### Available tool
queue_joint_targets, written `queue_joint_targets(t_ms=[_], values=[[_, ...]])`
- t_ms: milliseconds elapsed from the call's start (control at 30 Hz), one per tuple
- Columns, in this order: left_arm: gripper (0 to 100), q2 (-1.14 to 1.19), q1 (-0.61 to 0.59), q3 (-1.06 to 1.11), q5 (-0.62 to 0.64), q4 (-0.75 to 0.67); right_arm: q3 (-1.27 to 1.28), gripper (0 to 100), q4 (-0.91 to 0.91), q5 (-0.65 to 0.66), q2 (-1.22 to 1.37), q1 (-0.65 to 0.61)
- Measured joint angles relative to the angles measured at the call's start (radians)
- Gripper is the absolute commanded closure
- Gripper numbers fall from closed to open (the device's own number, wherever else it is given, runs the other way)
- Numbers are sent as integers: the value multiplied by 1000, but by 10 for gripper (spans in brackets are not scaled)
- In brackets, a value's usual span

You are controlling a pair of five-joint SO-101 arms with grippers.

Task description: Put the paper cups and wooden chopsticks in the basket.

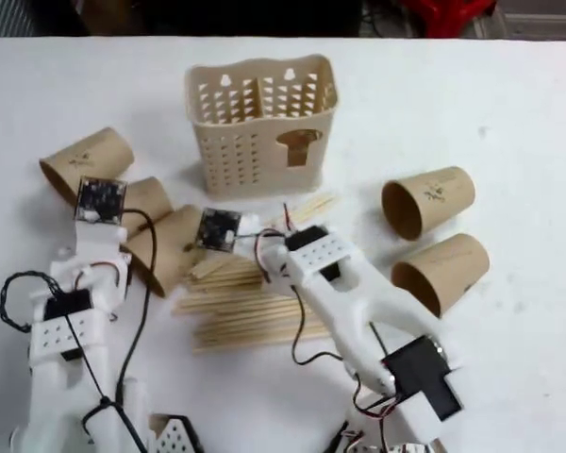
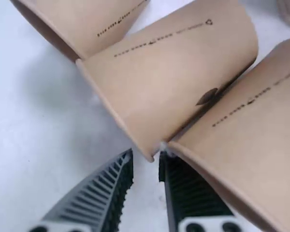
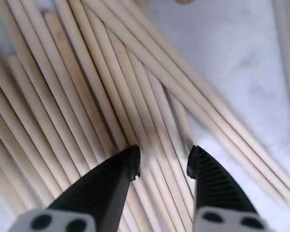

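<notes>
Wooden chopsticks point(image 3: 77, 87) beneath right pincer point(image 3: 163, 159), paper cups point(image 2: 174, 82) before left pincer point(image 2: 146, 162)

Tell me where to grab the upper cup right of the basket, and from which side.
Pinch the cup by its wall at the open rim, coming from the basket side. It lies on its side with the mouth facing roughly that way, so the rim is exposed; squeezed across, the round body would likely roll.

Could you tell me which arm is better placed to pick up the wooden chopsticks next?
Right: the right end effector, open, hangs directly over the chopsticks, while the left end effector faces the paper cups.
</notes>
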Motion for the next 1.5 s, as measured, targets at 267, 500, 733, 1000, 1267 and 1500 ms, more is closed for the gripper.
queue_joint_targets(t_ms=[267,500,733,1000,1267,1500], values=[[890,0,0,0,0,0,2,803,0,0,0,0],[890,0,0,0,0,0,14,794,28,55,-2,-3],[890,0,0,0,0,0,25,895,69,66,-37,18],[890,0,0,0,0,-5,20,901,29,-244,-233,44],[890,0,0,0,0,-5,11,901,-325,-393,-86,5],[890,0,0,0,0,-5,-147,982,-281,-399,150,23]])
